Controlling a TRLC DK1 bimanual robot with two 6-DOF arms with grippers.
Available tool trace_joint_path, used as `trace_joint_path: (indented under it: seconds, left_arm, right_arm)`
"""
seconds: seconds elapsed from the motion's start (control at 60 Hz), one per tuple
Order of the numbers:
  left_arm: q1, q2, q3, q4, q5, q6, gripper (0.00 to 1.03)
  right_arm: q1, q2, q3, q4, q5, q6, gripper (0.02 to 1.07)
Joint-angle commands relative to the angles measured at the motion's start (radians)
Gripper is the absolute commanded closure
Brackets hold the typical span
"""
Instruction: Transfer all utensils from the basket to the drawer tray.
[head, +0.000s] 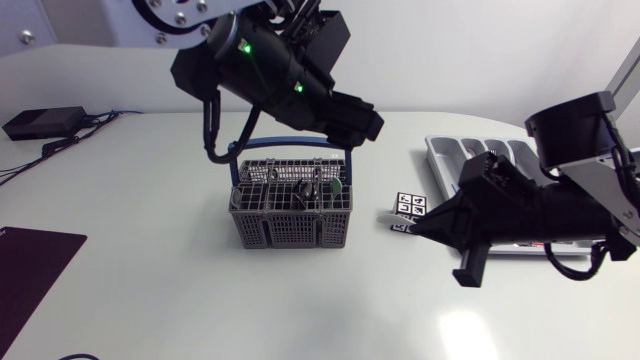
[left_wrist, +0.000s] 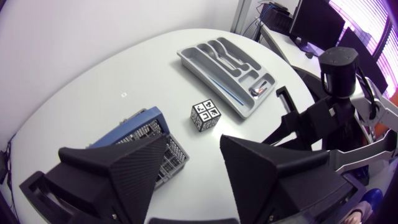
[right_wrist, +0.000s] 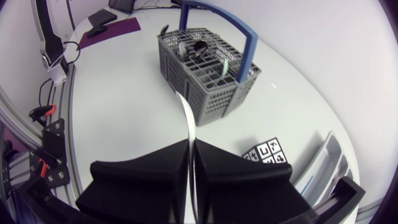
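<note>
Table (head: 150, 300): right jaws clamp utensil (right_wrist: 188, 126), maybe knife, pointing toward basket (right_wrist: 208, 99); left jaws wide.

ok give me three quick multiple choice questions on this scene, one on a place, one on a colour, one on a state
1. Where is the marker cube? A) between basket and tray B) inside the basket C) inside the tray
2. The basket's handle is: A) red B) blue C) yellow
3. The right gripper is: A) open B) shut on the white utensil C) shut on the handle

1 A, it stands between them. 2 B, a blue arch over grey mesh. 3 B, the utensil is pinched from both sides.
</note>
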Motion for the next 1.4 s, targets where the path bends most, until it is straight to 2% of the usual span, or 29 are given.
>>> trace_joint_path:
  seconds: [0.0,0.217,0.383,0.65,0.9,1.067,1.183,1.383]
  left_arm:
    - [0.016,-0.011,-0.045,0.018,-0.012,0.046,0.41]
    - [0.033,-0.023,-0.12,0.087,-0.029,0.127,0.4]
    - [0.041,-0.023,-0.157,0.116,-0.032,0.159,0.4]
    - [0.035,-0.041,-0.226,0.17,-0.041,0.244,0.4]
    - [0.022,-0.064,-0.271,0.22,-0.041,0.268,0.4]
    - [0.015,-0.066,-0.278,0.23,-0.041,0.268,0.4]
    - [0.008,-0.068,-0.284,0.23,-0.041,0.276,0.4]
    - [-0.004,-0.08,-0.304,0.231,-0.041,0.314,0.4]
  right_arm:
    - [-0.106,0.005,-0.031,-0.033,-0.039,-0.113,1.01]
    - [-0.448,0.147,0.012,-0.127,-0.127,-0.429,1.01]
    - [-0.669,0.342,0.134,-0.199,-0.168,-0.636,1.01]
    - [-0.887,0.667,0.404,-0.32,-0.179,-0.857,1.01]
    - [-0.962,0.856,0.574,-0.372,-0.157,-1.023,1.01]
    - [-0.945,0.899,0.601,-0.392,-0.102,-1.135,1.01]
    - [-0.925,0.931,0.615,-0.371,-0.07,-1.153,1.0]
    - [-0.919,0.966,0.586,-0.282,-0.041,-1.146,0.76]
